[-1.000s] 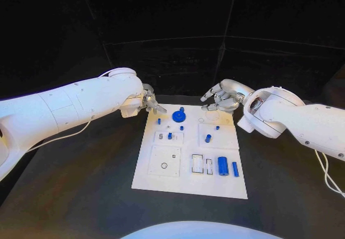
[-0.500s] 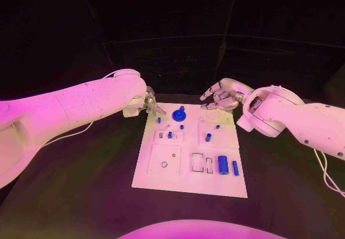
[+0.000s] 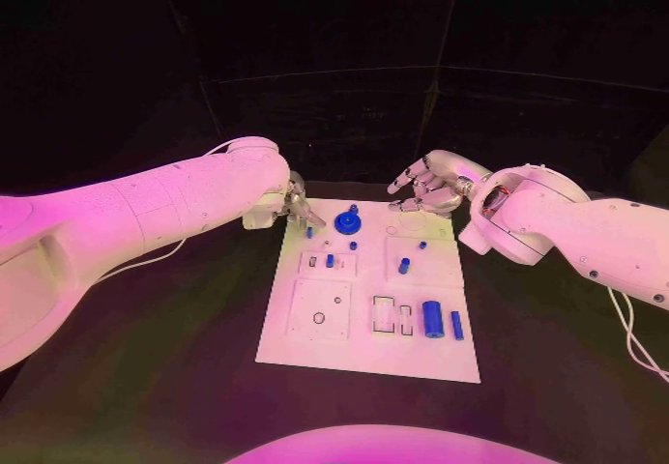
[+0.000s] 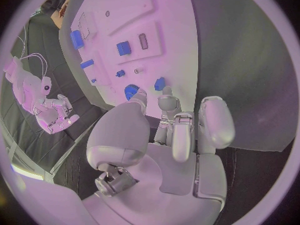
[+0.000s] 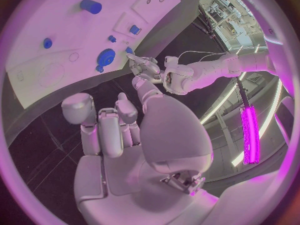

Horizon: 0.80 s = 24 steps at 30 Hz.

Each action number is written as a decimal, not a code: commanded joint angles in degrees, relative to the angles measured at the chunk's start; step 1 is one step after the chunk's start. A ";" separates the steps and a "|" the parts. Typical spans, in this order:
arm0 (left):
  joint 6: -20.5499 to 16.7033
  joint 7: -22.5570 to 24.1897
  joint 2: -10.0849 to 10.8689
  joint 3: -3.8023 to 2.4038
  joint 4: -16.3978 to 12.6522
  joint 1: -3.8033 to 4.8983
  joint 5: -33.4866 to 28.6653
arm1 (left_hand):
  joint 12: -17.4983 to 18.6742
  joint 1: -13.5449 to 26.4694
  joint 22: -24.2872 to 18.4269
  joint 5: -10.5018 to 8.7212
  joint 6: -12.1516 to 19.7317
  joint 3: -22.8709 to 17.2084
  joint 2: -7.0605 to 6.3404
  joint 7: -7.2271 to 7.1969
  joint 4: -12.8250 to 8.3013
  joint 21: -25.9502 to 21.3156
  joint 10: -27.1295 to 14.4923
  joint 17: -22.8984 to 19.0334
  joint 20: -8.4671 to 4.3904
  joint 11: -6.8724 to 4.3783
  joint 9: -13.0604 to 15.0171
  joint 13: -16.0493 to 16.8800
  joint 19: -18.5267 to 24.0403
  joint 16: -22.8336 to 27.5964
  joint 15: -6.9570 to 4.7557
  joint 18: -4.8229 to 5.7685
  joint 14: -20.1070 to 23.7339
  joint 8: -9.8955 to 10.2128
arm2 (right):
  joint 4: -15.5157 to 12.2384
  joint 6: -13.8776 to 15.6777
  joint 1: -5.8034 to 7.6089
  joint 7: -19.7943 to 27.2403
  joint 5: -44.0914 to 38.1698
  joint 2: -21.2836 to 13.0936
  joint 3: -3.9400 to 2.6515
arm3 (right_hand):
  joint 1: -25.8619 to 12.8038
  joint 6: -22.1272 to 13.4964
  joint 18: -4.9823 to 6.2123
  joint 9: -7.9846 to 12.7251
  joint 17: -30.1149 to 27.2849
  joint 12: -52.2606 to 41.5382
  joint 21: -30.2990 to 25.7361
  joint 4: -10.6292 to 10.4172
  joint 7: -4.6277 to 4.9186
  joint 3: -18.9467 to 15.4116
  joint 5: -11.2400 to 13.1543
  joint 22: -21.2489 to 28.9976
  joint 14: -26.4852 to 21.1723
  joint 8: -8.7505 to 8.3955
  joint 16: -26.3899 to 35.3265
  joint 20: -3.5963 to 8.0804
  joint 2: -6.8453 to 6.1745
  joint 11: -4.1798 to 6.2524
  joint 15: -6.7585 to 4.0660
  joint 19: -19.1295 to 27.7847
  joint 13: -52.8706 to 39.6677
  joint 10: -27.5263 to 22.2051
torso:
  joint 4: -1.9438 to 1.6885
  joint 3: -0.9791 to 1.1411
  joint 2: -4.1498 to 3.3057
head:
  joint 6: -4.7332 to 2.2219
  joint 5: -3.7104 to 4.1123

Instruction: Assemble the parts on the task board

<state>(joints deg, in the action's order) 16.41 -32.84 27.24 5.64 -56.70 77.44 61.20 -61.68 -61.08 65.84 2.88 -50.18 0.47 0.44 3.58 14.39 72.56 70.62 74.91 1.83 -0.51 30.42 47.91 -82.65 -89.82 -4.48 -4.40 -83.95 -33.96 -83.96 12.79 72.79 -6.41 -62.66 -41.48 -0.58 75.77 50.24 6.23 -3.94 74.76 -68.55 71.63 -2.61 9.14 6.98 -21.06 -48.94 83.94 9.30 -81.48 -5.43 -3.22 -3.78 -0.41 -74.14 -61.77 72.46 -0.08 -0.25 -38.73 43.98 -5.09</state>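
The white task board [image 3: 319, 343] lies in the middle of the table. A blue gear-shaped part [image 3: 349, 227] stands near its far edge, with small blue pegs [image 3: 308, 232] [image 3: 403, 267] around it. A blue cylinder [image 3: 432, 320] and a blue bar [image 3: 456, 326] lie near the front right. My left hand [image 3: 290, 205] hovers at the board's far left corner, fingers apart and holding nothing; its fingertips [image 4: 167, 94] point at the gear [image 4: 130, 91] and a peg [image 4: 160, 83]. My right hand [image 3: 429, 188] hangs over the far right corner, fingers apart and empty [image 5: 119, 125].
Black table [image 3: 154, 367] surrounds the board on all sides. The board has several empty slots and recesses, among them a square panel [image 3: 321, 309] at the front left. The right wrist view shows the left hand [image 5: 147, 67] beyond the gear [image 5: 105, 57].
The left hand has crept a little toward the board's far left corner. The right hand has hardly moved. The parts lie as before.
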 commanded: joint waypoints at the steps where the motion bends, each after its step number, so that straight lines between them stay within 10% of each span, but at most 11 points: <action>1: 1.21 0.74 -0.34 0.01 0.43 -0.05 0.60 | -0.38 -0.86 0.10 0.02 -0.33 0.41 0.21 0.04 -0.21 0.35 0.15 15.09 0.13 -0.07 -0.13 0.09 -0.23 -0.18 0.25 -0.51 -6.05 -0.24 | 0.01 -0.05 0.11 0.49 0.09 0.08 -0.04 | 0.34 -0.31 1.02 0.08 -0.10 0.30 -0.24 -0.10 -0.08 0.39 -0.18 0.05 2.85 0.34 0.20 0.15 0.07 -0.02 -0.35 0.44 0.08 -0.44 | 0.04 0.03 -0.01 | 0.02 -0.02; 24: 3.01 0.42 -0.94 0.10 1.38 -0.25 0.61 | -0.50 -4.14 0.27 0.04 -0.61 0.11 2.32 -0.07 -1.58 0.37 0.11 15.09 0.03 -0.18 -0.60 0.00 -0.28 -0.18 0.16 -0.48 -6.05 -0.69 | 0.08 -0.08 0.11 0.57 0.09 0.23 -0.04 | 0.37 -0.21 1.03 0.06 -0.11 0.31 -0.29 -0.12 -0.08 0.46 -0.28 0.13 2.85 0.42 0.22 0.15 0.06 -0.02 -0.35 0.46 0.10 -0.46 | -0.02 -0.01 0.03 | 0.36 0.09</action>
<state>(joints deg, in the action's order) 18.23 -32.63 26.40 5.73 -55.40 77.12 61.38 -61.92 -64.64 66.06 2.88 -50.38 0.53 2.89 3.37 13.18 72.80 70.63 74.91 1.83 -0.51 29.90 47.95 -82.65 -89.82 -4.48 -4.41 -83.95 -34.43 -83.88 12.79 72.79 -6.38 -62.66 -41.31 -0.58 75.77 50.24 6.22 -3.94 74.69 -68.55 71.64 -2.78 9.14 7.15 -21.06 -48.87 83.94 9.55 -81.48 -5.20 -3.22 -3.78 -0.41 -73.92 -61.73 72.46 -0.10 -0.23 -38.69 44.28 -5.05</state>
